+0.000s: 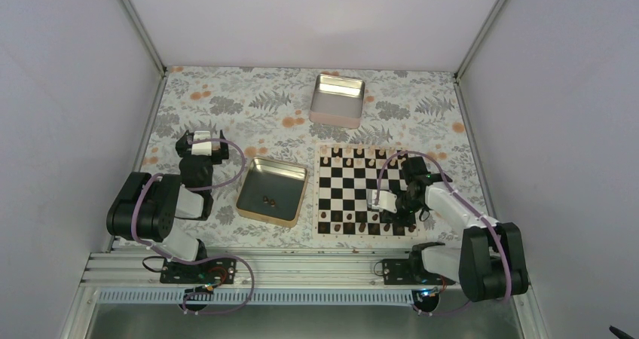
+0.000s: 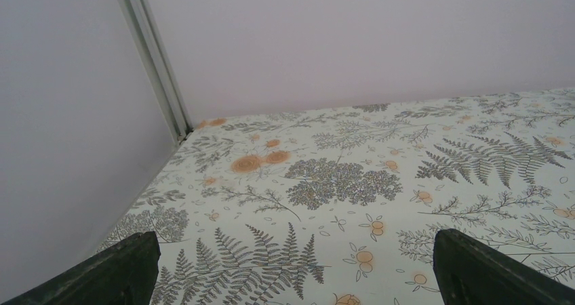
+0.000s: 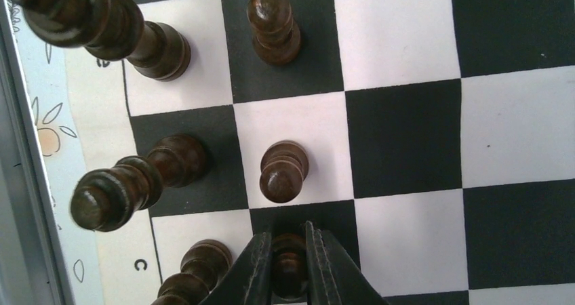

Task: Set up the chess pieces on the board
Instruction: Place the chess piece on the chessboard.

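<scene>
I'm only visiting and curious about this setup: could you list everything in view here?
Black-and-white checked chessboard with flat cream border: one, right of centre.
Small dark brown wooden chess pieces: many, mostly on the board's near rows; a few in the tray.
Pale wooden chess pieces: several, on the board's two far rows.
Gold-rimmed metal tray: one, left of the board.
Silver rectangular tin: one, far centre.
Floral tablecloth: one, white with grey ferns and orange flowers.
Left gripper: black, open over bare cloth.
Right gripper: black, shut on one dark piece on the board.
</scene>
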`<act>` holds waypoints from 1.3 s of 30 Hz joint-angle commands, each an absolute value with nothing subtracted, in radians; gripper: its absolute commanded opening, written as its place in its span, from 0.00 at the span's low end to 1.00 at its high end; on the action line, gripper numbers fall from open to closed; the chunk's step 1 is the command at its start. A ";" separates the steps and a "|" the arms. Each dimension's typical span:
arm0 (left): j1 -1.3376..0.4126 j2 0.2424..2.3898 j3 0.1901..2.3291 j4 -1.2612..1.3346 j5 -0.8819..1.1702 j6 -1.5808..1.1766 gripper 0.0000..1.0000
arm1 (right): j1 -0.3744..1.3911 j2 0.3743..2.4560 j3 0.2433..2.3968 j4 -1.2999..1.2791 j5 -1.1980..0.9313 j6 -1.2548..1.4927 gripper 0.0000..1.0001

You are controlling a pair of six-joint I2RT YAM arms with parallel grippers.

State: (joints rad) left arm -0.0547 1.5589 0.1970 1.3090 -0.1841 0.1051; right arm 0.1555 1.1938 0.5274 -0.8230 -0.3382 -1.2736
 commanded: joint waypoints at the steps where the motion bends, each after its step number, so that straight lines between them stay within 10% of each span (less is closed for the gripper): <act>1: -0.060 1.569 0.199 1.357 -0.180 0.109 1.00 | 0.151 1.180 0.512 -0.763 -0.331 -1.273 0.12; 39: -0.061 1.568 0.200 1.357 -0.180 0.109 1.00 | 0.142 1.178 0.542 -0.814 -0.347 -1.272 0.09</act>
